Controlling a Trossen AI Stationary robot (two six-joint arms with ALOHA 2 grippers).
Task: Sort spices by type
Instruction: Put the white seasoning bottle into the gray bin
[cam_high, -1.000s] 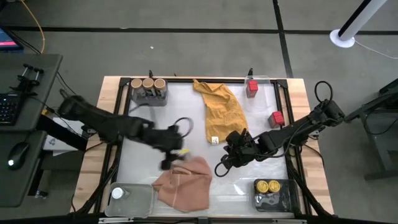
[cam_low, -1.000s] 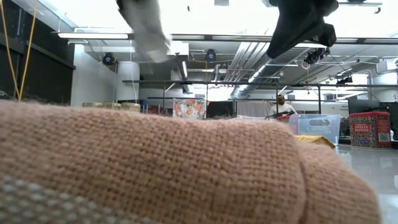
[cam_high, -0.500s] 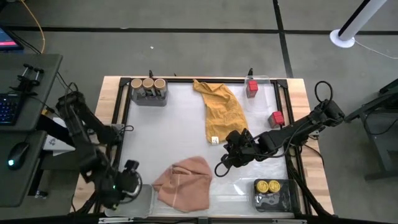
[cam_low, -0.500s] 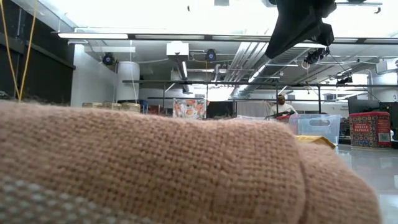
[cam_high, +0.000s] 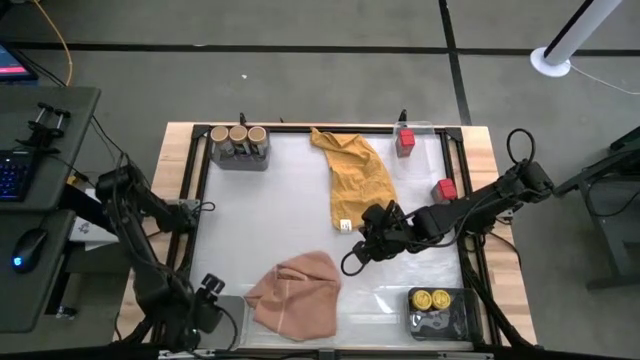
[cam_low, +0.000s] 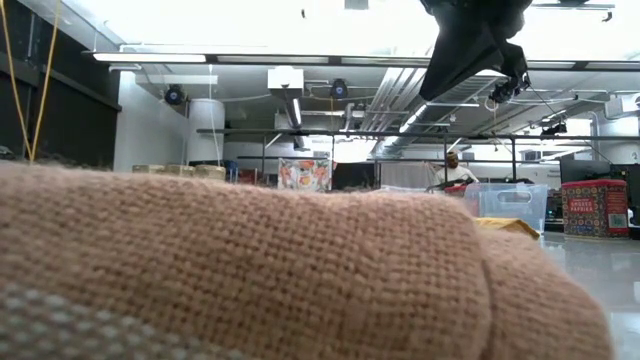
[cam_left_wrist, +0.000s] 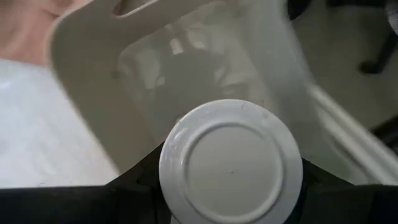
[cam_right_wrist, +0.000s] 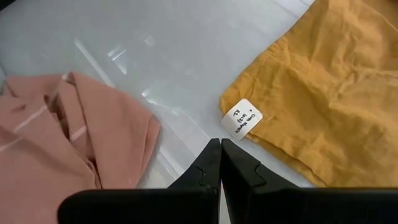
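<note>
Left gripper (cam_high: 205, 305) has swung from the pink cloth (cam_high: 295, 293) to the clear tray (cam_left_wrist: 186, 56), clenched on a white-lidded jar (cam_left_wrist: 231, 160) above it. Sorting advances; releasing seems next. Right gripper (cam_right_wrist: 221, 163), fingers pressed together and empty, waits between pink cloth and mustard cloth (cam_high: 358, 175).

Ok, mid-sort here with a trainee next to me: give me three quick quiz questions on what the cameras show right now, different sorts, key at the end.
1. True or false: the right gripper is shut, holding nothing, above the table between the pink cloth and the mustard cloth.
2. Multiple choice: what does the left gripper hold over the grey tray? A) a white-lidded jar B) a red tin C) a tan-lidded jar
3. Fill in: the two yellow-lidded jars sit in the tray at the table's near-____ corner.

Key: 1 true; 2 A; 3 right.
</note>
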